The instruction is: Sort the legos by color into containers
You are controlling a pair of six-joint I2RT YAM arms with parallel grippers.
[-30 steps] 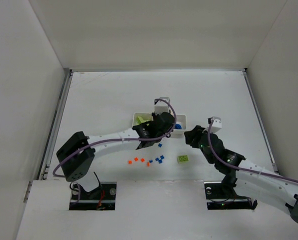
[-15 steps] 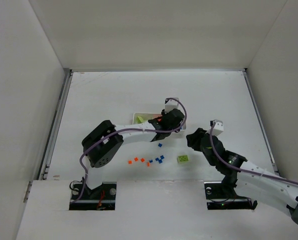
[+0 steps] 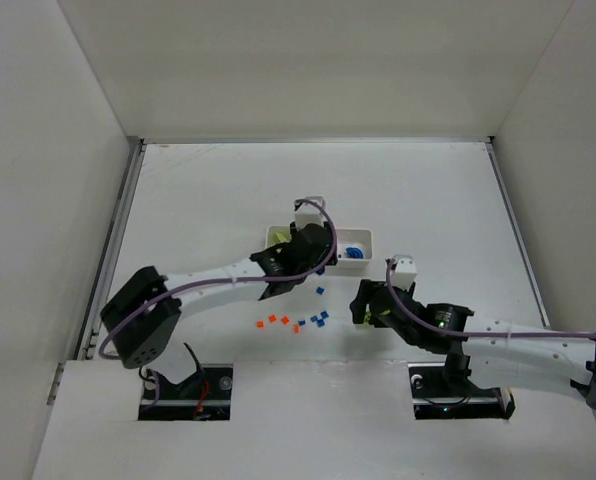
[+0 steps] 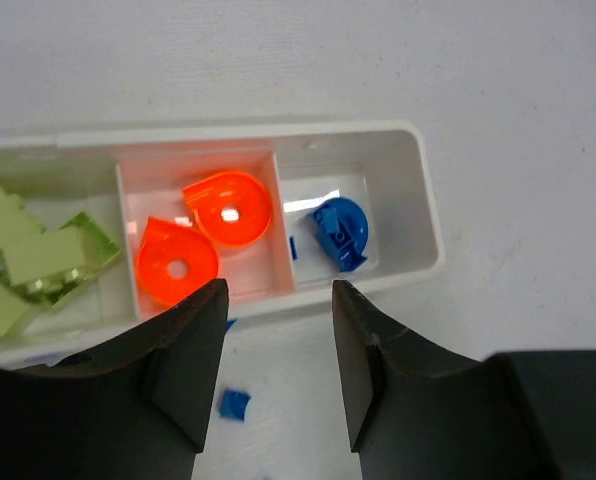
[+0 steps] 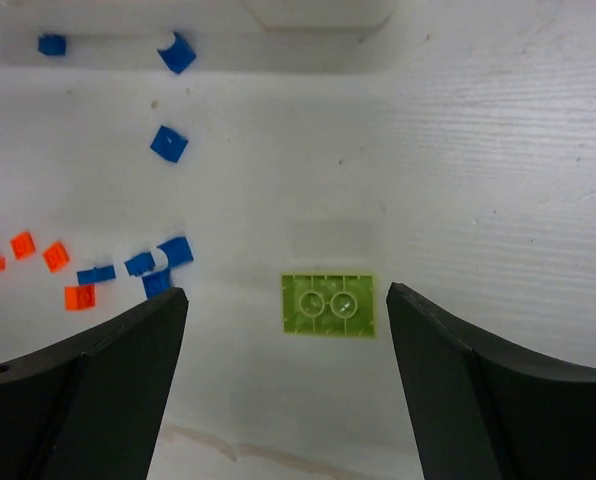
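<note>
Right end effector gapes over green lego — next: descend, pinch; left end effector, apparently empty, parted above tray.

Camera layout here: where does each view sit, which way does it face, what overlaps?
Top external: above and behind the bases, looking down on the white table; left arm, right arm show.
Left wrist: on left arm, facing down at the long white plastic tray; left pincer fingers at bottom.
Right wrist: on right arm, facing down at the lime green flat brick between right pincer fingers.
Shared: small blue plastic bricks appear in all three.
</note>
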